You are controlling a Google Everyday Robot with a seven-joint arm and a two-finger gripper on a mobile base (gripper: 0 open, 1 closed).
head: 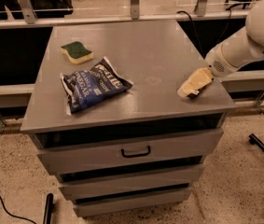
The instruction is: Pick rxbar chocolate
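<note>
Gripper (194, 83), right of frame, low over the rxbar chocolate (194, 95) near the right edge of the cabinet top (145, 45), placed to grasp it; whether open or closed cannot be told

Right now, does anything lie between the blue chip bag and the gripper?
No. The camera view shows only bare cabinet top between the chip bag and the gripper, which sits low over the chocolate bar near the cabinet's edge.

Robot lab — pincer (191, 87) over grey drawer cabinet (136, 45), speckled floor (243, 190)
</note>
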